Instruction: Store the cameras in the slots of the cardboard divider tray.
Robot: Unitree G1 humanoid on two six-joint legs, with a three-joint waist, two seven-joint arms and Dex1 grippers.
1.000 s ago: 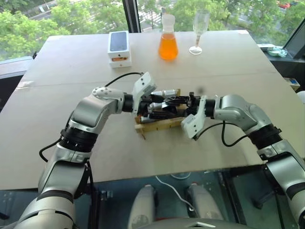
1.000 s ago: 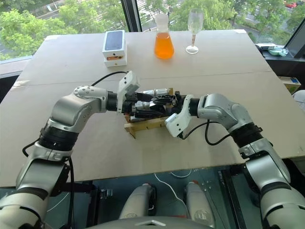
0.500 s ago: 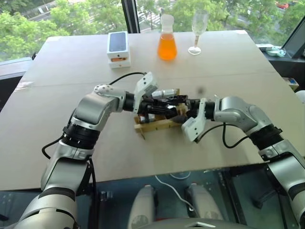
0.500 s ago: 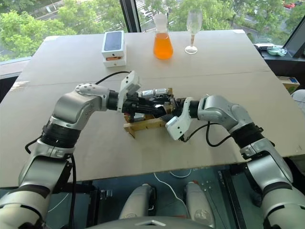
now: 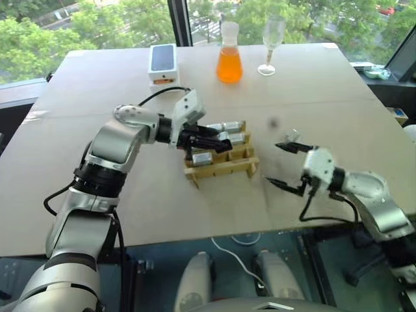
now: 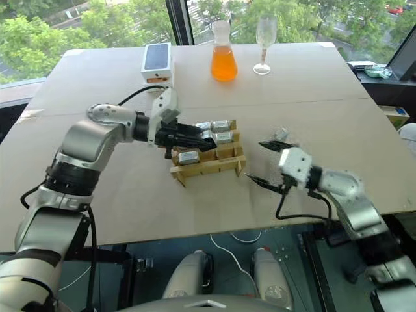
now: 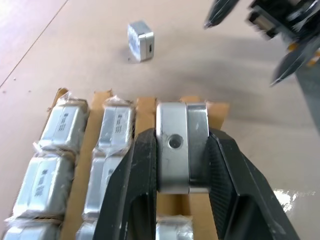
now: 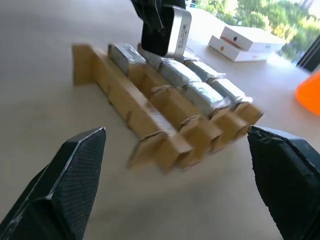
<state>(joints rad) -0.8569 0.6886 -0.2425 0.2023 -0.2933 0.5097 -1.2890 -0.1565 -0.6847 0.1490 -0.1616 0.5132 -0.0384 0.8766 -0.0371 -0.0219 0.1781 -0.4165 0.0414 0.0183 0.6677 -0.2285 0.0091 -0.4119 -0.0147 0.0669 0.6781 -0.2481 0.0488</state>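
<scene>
The cardboard divider tray (image 5: 221,160) serves as the landmark; it lies near the middle of the table (image 5: 97,188), with bare tabletop on every side of it. The left gripper (image 5: 218,144) reaches in over the tray from the robot's left, its two black fingers (image 7: 137,180) clamped on a silver camera (image 7: 181,147) that hangs just above the slots; the left wrist view shows the camera's flat sides pressed between both pads. Several more cameras (image 5: 227,132) already sit in the tray's slots, some in crinkled clear wrapping, in rows toward the far side of the tray; one wrapped camera (image 5: 203,157) lies in a nearer row.

To the robot's right of the tray, just off its end and about level with it, the right gripper (image 5: 286,166) hovers with its fingers spread wide and nothing between them. A loose camera (image 5: 290,136) lies on the table beyond that gripper, also to the right of the tray and clear of it.

Far beyond the tray, near the table's far edge, stand a white phone box (image 5: 162,64), an orange-filled flask (image 5: 229,60) and a wine glass (image 5: 271,40). The stretch between these and the tray is open board, as is the strip between the tray and the near edge.
</scene>
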